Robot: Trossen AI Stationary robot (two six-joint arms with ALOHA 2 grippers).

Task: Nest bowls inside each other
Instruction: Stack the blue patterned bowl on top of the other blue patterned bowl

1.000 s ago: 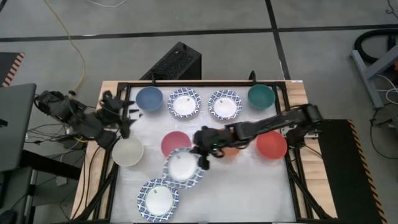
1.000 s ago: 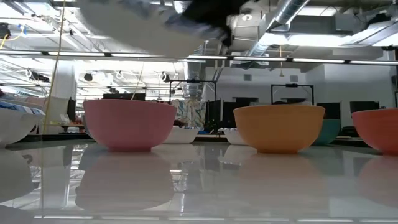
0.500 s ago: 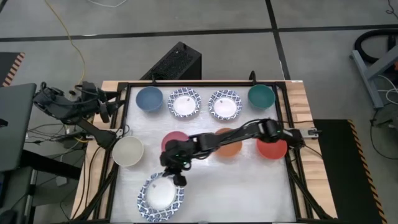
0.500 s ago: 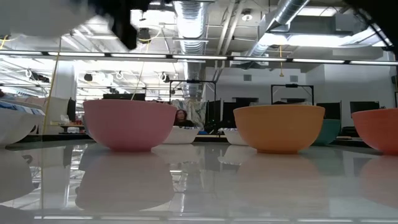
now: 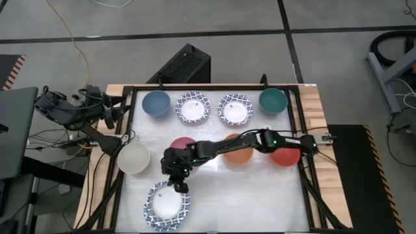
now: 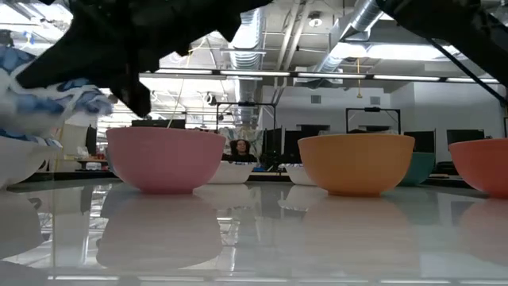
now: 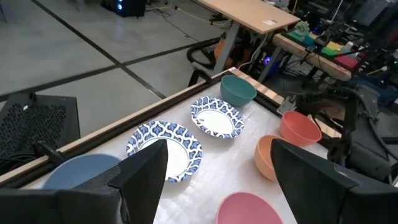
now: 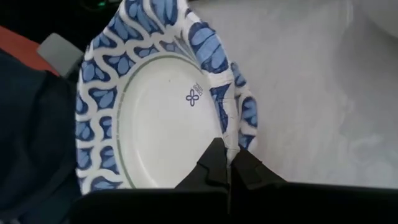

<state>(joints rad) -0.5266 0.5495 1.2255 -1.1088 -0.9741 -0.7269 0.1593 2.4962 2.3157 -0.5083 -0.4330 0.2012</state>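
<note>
My right gripper (image 5: 180,188) is shut on a white bowl with a blue-patterned rim (image 8: 161,118), above the table's near left. In the low view this bowl (image 6: 48,103) is tilted over another white bowl (image 6: 16,163); I cannot tell whether the two touch. On the table stand blue (image 5: 156,103), three patterned (image 5: 192,108) (image 5: 234,109), teal (image 5: 273,100), pink (image 5: 183,147), orange (image 5: 237,152), red (image 5: 285,156) and cream (image 5: 134,158) bowls. My left gripper (image 7: 217,186) is open, back at the far left edge. My right gripper pinches the patterned bowl's rim (image 8: 231,140) between its two fingers, on the bowl's far side. The rim is creased where the fingers meet it. The fingers slant down from the table's far right. The bowl hangs tilted over the lower bowl.
A black frame (image 5: 214,88) runs around the white table top. The pink bowl stands just beyond my right gripper, and my right arm (image 5: 227,146) stretches over the orange bowl. Bare table shows at the near right (image 5: 253,195).
My right gripper has carried the patterned bowl from the table's middle toward the near left and down, over another patterned bowl; the bowl now sits tilted. My left arm has drawn back toward the table's left edge and then kept still.
</note>
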